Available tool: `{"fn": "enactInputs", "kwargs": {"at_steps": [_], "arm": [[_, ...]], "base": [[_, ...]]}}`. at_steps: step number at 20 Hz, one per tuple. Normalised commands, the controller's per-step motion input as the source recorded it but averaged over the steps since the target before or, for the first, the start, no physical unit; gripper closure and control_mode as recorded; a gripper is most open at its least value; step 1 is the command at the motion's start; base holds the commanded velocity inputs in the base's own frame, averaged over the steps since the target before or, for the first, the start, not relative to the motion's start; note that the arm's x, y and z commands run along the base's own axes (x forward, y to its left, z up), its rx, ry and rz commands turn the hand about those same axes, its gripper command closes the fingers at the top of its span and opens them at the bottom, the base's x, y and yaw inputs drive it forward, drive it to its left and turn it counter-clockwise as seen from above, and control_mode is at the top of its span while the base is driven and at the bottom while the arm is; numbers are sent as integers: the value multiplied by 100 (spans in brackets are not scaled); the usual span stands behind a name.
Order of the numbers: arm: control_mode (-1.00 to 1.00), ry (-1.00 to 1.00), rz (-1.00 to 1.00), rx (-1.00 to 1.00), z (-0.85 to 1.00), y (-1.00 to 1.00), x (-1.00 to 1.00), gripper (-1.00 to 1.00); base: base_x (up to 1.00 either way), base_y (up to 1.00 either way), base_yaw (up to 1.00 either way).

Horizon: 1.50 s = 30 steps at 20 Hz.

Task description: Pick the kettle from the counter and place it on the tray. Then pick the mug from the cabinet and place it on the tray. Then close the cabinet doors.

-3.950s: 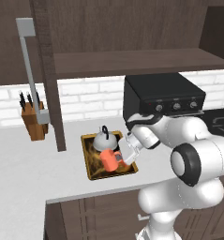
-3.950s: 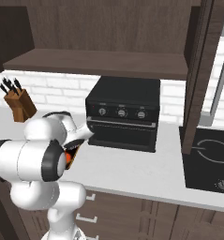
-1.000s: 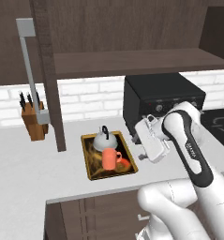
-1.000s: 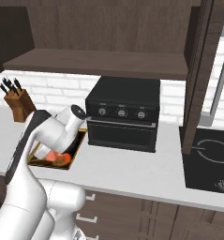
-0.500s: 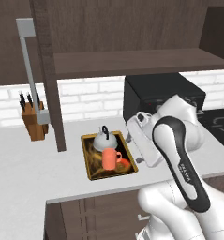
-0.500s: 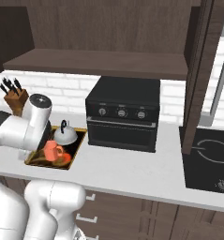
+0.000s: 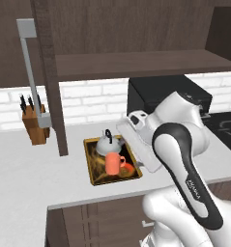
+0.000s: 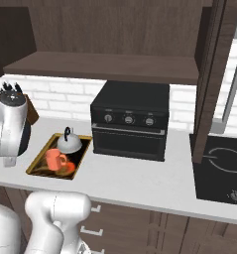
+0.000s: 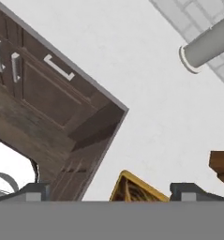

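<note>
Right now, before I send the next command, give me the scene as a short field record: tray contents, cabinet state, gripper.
tray: on the counter, left of the black oven
kettle: on the tray, far end
mug: on the tray, in front of the kettle, upright
cabinet: shelf bare where visible
cabinet doors: left one stands open, edge toward the camera; right one also open
gripper: open, nothing between the fingertips, above the tray's corner
remaining step: close the doors
</note>
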Motion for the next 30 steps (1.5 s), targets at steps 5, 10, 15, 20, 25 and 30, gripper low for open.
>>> {"fn": "enactInputs", "kwargs": {"at_steps": [5, 10, 15, 20, 25, 30], "arm": [[-100, -18, 21, 0, 31, 37, -23, -100], [-100, -23, 14, 2, 36, 26, -40, -100], [-100, -19, 6, 11, 37, 18, -58, -100], [-100, -8, 0, 12, 38, 30, -42, -100], [-100, -16, 0, 2, 38, 52, -21, -100], [-100, -16, 0, 1, 50, 33, -37, -100]], "base": [[0, 0, 0], [0, 0, 0], [0, 0, 0], [0, 0, 0], [0, 0, 0], [0, 0, 0]]}}
